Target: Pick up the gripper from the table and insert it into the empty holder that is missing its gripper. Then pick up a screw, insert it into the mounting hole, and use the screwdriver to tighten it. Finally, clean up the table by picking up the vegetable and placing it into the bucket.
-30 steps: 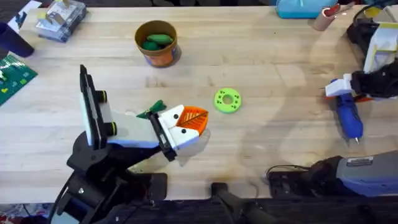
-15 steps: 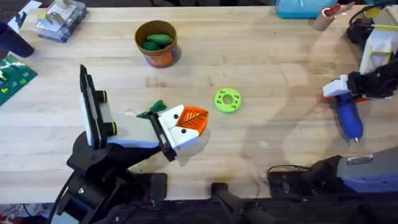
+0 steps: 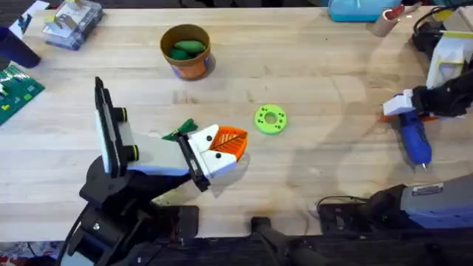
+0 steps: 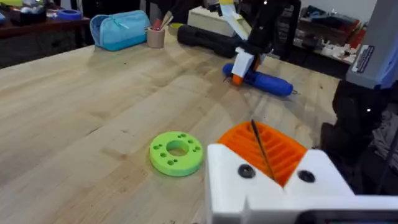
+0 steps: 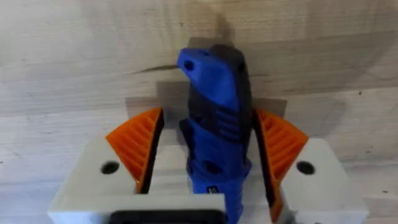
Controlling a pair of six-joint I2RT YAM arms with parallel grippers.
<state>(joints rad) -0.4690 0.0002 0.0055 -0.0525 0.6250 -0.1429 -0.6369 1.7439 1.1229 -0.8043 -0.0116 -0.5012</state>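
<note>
The blue screwdriver (image 3: 414, 139) lies on the table at the far right, bit toward the front edge. My right gripper (image 3: 405, 109) is open around its collar end, and in the right wrist view an orange pad sits on each side of the screwdriver (image 5: 214, 124). At the front left, my left gripper (image 3: 235, 140) is shut with nothing in it. Its orange ribbed fingers (image 4: 273, 149) sit in the white holder (image 4: 323, 180). The dark green vegetable (image 3: 181, 130) lies right beside the holder (image 3: 203, 159). The orange bucket (image 3: 194, 69), holding green pods, stands at the back.
A lime-green disc (image 3: 270, 119) with holes lies mid-table, close in front of the left gripper in the left wrist view (image 4: 176, 152). A blue pouch (image 3: 355, 9) and a cup sit at the back right. A clear box (image 3: 72, 22) and a green board (image 3: 15, 85) are at the far left.
The right gripper has moved slightly to the left around the screwdriver's collar end. The bit end stays on the table. The left arm has not moved.
</note>
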